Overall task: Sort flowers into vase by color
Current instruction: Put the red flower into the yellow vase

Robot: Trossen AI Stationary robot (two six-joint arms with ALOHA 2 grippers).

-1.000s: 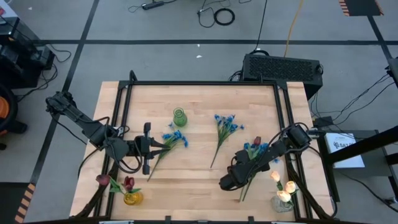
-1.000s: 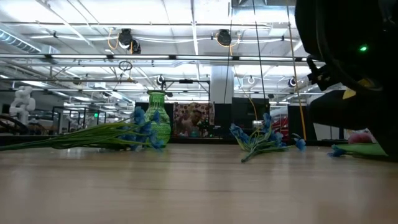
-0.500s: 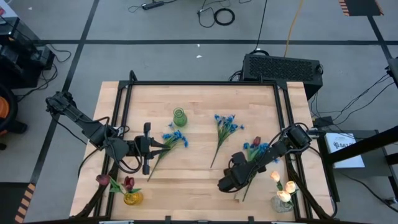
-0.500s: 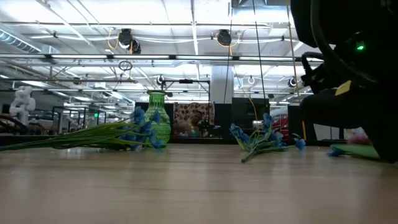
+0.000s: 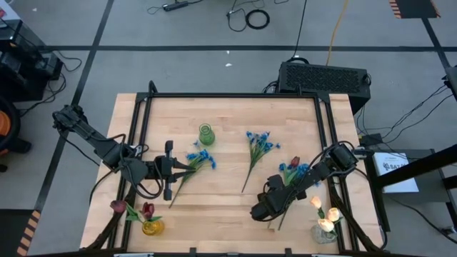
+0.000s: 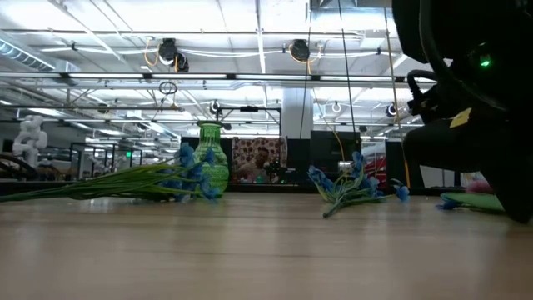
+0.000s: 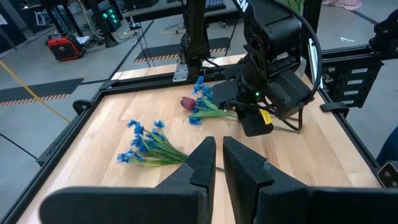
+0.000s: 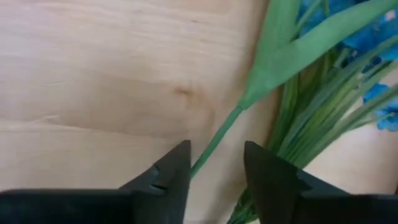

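Note:
My right gripper (image 8: 214, 165) points down at the table near its right front (image 5: 260, 211), open. The thin green stem (image 8: 216, 142) of a dark red tulip (image 5: 294, 163) runs between its fingers; that tulip lies on the wood among blue blossoms (image 5: 304, 170). My left gripper (image 7: 216, 158) hovers shut over the stems of a blue bunch (image 5: 200, 158) lying at left centre. Another blue bunch (image 5: 258, 142) lies mid-table. A green vase (image 5: 206, 133) stands empty, a yellow vase (image 5: 150, 228) holds red tulips, and a clear vase (image 5: 325, 232) holds cream tulips.
A black frame (image 5: 228, 96) rims the wooden table. The yellow vase stands at the near left corner and the clear vase at the near right corner, close to my right arm. Bare wood (image 5: 214, 207) lies between the arms at the front.
My right gripper has tipped slightly over the tulip stem while staying at the same spot. The flowers lie where they were.

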